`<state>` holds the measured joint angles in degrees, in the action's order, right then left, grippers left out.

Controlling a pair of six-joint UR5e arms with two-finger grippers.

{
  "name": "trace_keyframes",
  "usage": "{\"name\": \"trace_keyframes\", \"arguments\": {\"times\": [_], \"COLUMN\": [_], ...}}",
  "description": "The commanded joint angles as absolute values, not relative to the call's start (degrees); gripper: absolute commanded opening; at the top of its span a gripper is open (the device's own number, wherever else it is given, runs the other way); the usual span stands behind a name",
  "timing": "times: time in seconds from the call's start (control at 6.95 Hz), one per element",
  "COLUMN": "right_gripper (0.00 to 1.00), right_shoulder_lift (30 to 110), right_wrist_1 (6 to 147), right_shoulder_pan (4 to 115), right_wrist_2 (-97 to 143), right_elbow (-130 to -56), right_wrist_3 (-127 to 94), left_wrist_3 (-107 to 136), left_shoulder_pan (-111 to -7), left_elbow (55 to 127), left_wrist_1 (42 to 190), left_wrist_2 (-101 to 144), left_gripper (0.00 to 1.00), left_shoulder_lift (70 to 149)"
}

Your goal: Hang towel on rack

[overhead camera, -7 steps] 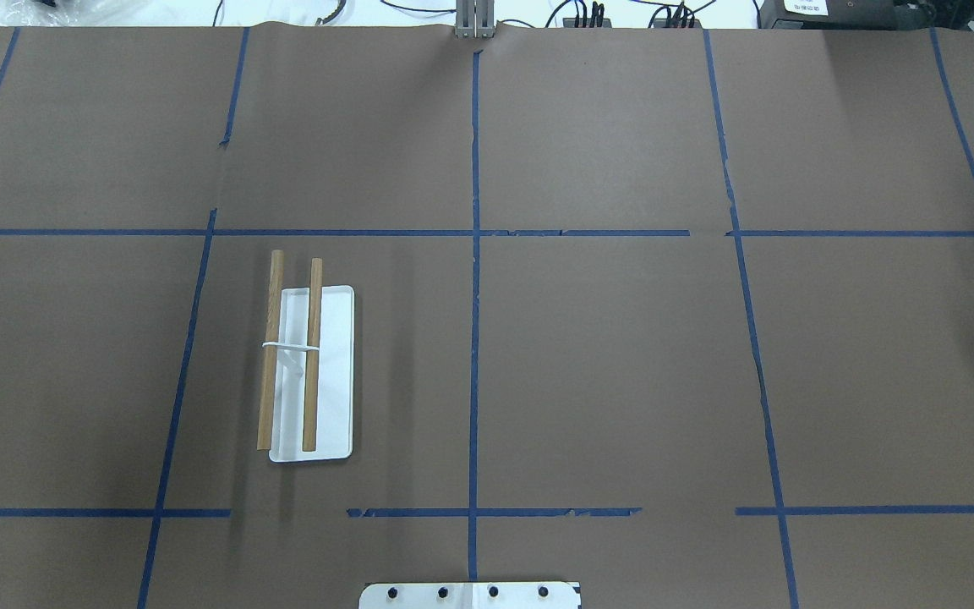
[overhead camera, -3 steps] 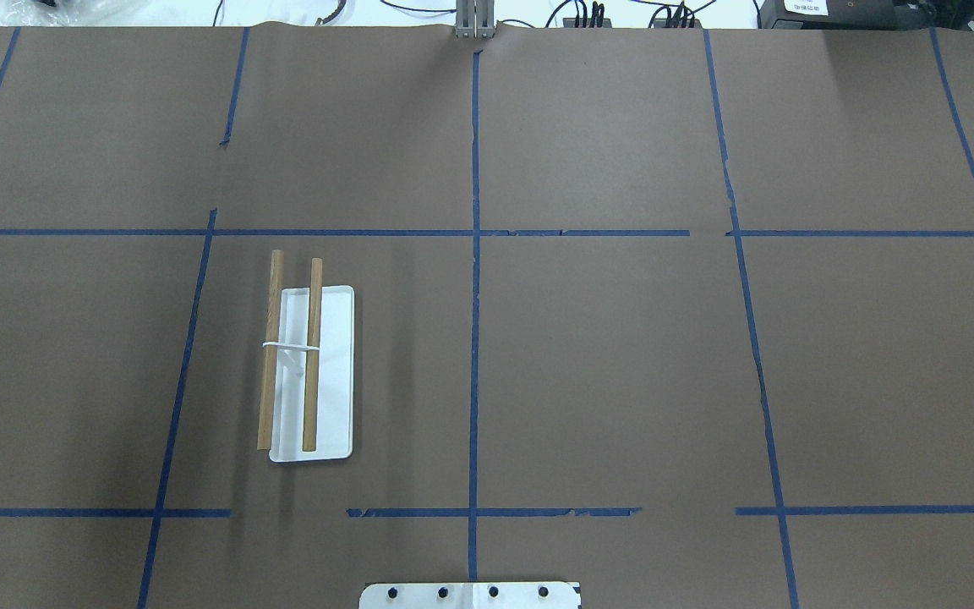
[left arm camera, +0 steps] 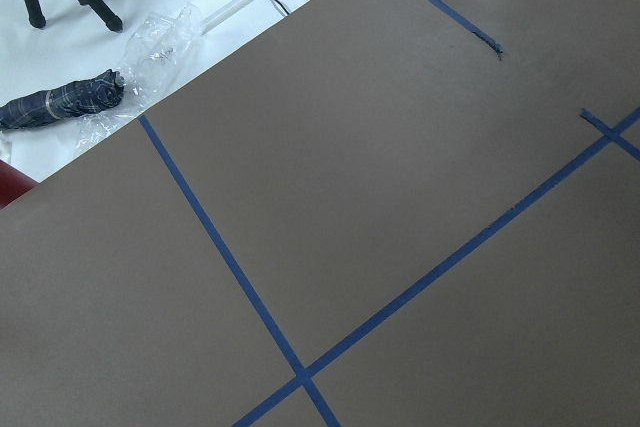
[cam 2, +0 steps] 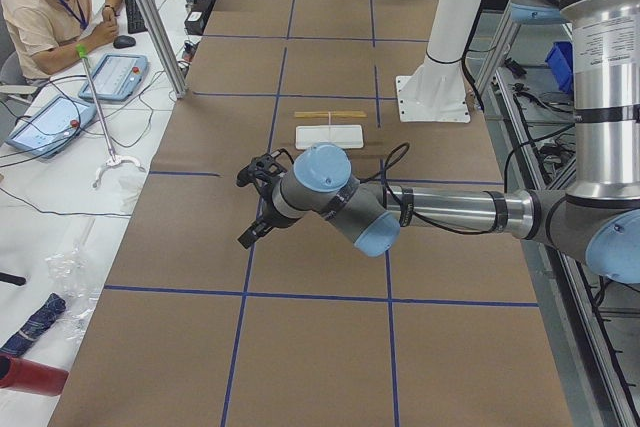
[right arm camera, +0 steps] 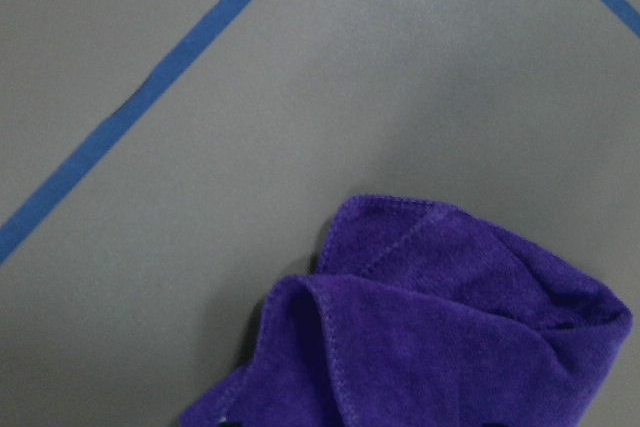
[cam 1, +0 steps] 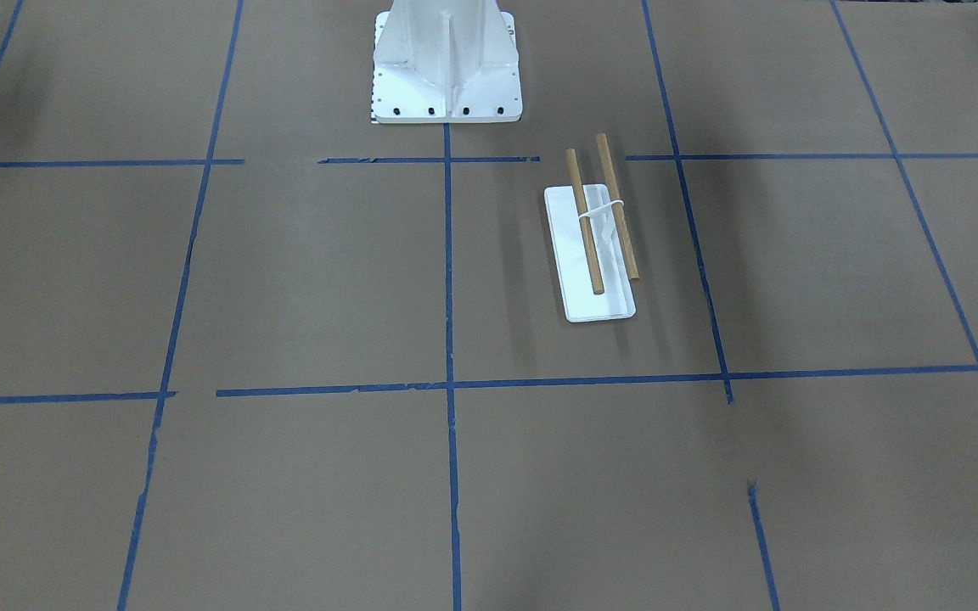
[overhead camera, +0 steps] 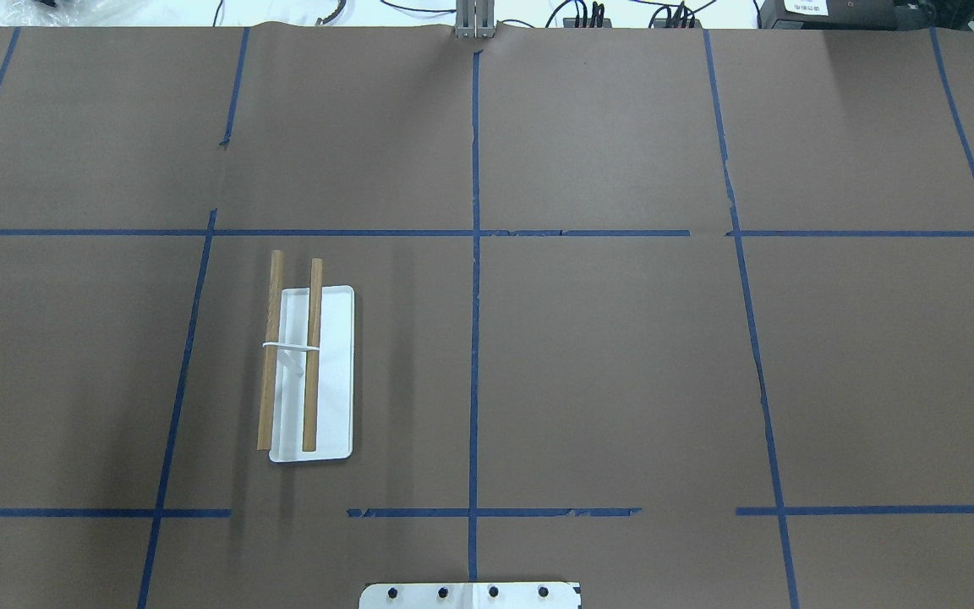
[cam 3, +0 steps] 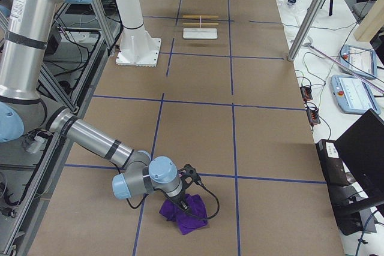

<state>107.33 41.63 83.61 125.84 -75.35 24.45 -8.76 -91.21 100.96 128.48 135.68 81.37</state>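
The rack (overhead camera: 309, 372) has two light-brown wooden dowels on a white bracket over a flat white base. It stands left of the table's middle, and also shows in the front view (cam 1: 595, 246) and both side views (cam 2: 330, 127) (cam 3: 200, 25). The purple towel (cam 3: 187, 215) lies crumpled at the table's right end, and fills the lower right of the right wrist view (right arm camera: 450, 327). My right gripper (cam 3: 182, 201) hangs just over the towel. My left gripper (cam 2: 250, 232) hovers over bare paper near the table's left end. I cannot tell whether the left gripper is open or shut, but the right one is mostly open. No fingers show in the left wrist view.
Brown paper with blue tape lines covers the table (overhead camera: 622, 372). The white bolted pedestal (cam 1: 446, 59) stands at the robot's side. A seated operator (cam 2: 50, 7), control tablets and a wrapped bundle (left arm camera: 70, 102) are beyond the table's edge.
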Motion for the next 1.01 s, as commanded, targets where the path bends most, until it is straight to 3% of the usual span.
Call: {"name": "trace_keyframes", "arguments": {"times": [0.0, 0.43, 0.58, 0.72, 0.86], "right_gripper": [0.73, 0.53, 0.39, 0.02, 0.0], "right_shoulder_lift": [107.23, 107.14, 107.14, 107.14, 107.14], "right_wrist_1": [41.66, 41.66, 41.66, 39.75, 39.12], "right_shoulder_pan": [83.32, 80.78, 80.16, 80.16, 80.16], "right_wrist_2": [124.54, 124.45, 124.11, 122.01, 121.3], "right_elbow": [-73.22, -71.55, -71.46, -71.46, -71.54], "right_wrist_3": [25.57, 25.4, 25.49, 28.1, 29.26], "left_wrist_3": [-9.05, -9.23, -9.32, -9.32, -9.23], "left_shoulder_pan": [-91.23, -91.23, -91.23, -91.32, -91.23], "left_elbow": [100.64, 100.72, 100.81, 100.9, 100.81], "left_wrist_1": [128.85, 128.85, 128.85, 128.85, 128.85], "left_wrist_2": [135.7, 135.7, 135.7, 135.7, 135.7], "left_gripper": [1.0, 1.0, 1.0, 1.0, 1.0], "left_shoulder_lift": [81.12, 81.04, 81.04, 80.95, 81.03]}}
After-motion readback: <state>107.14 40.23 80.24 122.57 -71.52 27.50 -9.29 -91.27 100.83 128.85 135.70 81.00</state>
